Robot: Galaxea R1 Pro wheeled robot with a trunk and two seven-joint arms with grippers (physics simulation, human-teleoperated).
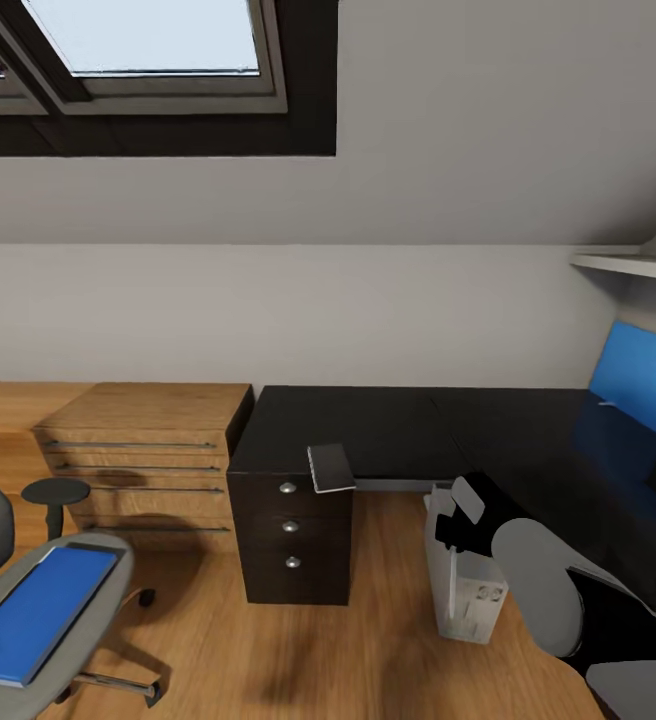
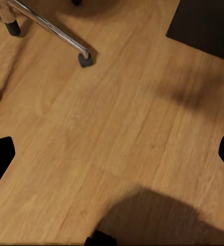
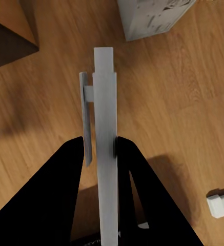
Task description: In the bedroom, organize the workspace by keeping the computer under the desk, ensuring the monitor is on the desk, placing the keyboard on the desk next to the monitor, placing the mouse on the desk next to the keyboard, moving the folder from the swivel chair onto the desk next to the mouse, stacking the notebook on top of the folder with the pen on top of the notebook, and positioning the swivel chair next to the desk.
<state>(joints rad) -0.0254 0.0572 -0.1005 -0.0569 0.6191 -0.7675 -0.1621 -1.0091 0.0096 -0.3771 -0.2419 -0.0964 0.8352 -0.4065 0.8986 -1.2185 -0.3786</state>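
Observation:
My right gripper (image 1: pixel 455 535) is shut on the whitish pen (image 1: pixel 453 590), which hangs upright in front of the light grey computer (image 1: pixel 468 600) under the black desk (image 1: pixel 408 425). In the right wrist view the pen (image 3: pixel 104 128) sits clamped between the black fingers (image 3: pixel 65 179) above the wooden floor. The dark grey notebook (image 1: pixel 330 467) lies on the desk corner above the drawers (image 1: pixel 290 540), slightly overhanging. The blue folder (image 1: pixel 33 612) rests on the seat of the swivel chair (image 1: pixel 118 560) at the lower left. My left gripper (image 2: pixel 112 156) is open over bare floor near a chair caster (image 2: pixel 84 59).
Low wooden shelving (image 1: pixel 143 440) stands left of the desk drawers. A blue panel (image 1: pixel 638 375) leans at the desk's far right, under a white wall shelf (image 1: pixel 628 265). A skylight sits in the sloped ceiling. Open wooden floor lies between chair and drawers.

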